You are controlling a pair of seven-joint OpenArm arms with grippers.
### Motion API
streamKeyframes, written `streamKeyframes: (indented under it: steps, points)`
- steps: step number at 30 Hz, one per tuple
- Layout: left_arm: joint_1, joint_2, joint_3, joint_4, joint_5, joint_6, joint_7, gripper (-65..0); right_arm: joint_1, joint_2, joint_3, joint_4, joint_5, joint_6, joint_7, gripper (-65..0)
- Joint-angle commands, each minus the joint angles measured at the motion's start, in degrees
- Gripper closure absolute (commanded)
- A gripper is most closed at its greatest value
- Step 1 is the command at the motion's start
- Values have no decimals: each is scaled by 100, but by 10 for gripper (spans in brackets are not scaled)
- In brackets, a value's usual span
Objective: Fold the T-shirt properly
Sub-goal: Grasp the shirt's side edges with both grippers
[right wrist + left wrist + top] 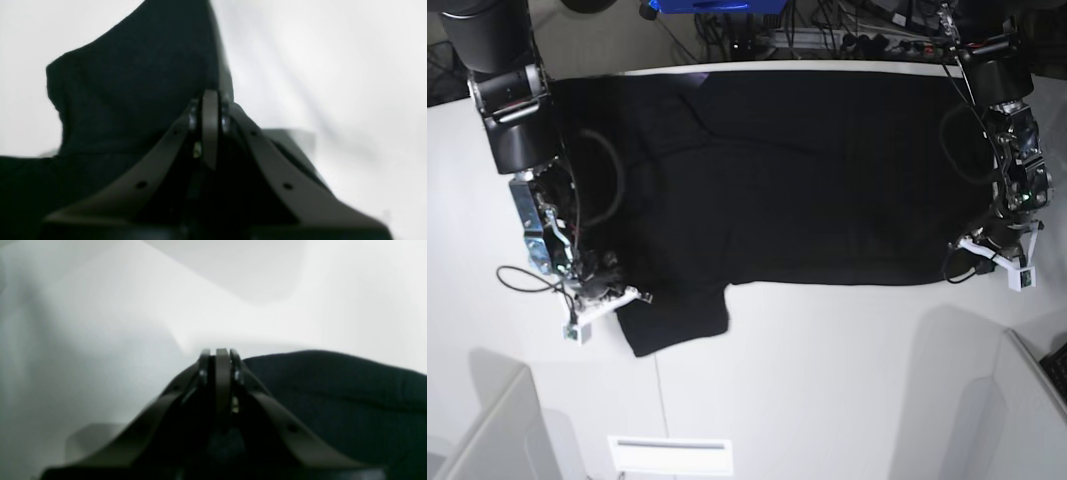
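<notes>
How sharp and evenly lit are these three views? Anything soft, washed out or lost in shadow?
Left wrist view: soft throughout, the white table surface nearly washed out, the left tool dark and blurred. Right wrist view: equally soft, the large plain black cloth T-shirt showing almost no texture. Base view: sharper, but the shirt reads as one dark mass with faint creases, and grey shadows fall on the table near the bottom edge.

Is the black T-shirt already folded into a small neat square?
No, in the base view the T-shirt lies spread wide across the white table, with one sleeve sticking out at the near edge.
</notes>
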Motion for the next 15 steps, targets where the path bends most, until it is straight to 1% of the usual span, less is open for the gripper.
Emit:
streamKeyframes:
  steps: [1,5,7,10,12,13,15]
  points:
    - [-52,-101,-36,215,-43,-35,-126,0,90,20,115,178,7,33,93,0]
    - [150,-101,-44,637,-51,-35,-126,0,-200,20,519,486,7,33,84,0]
    - [229,-101,-44,795,-51,-35,-126,0,-297,20,607,600,7,33,40,0]
    - [379,-92,-44,1024,-60,-35,-126,0,-358,20,625,758,7,33,-189,0]
    - [458,-92,-44,1156,-69,-35,-126,0,-455,20,748,890,7,33,-206,0]
    - [537,-83,-71,1261,-139,-35,-90,0,-534,20,880,978,7,33,-215,0]
    - [651,-83,-334,1437,-473,-35,173,0,-683,20,1055,1154,7,33,-215,0]
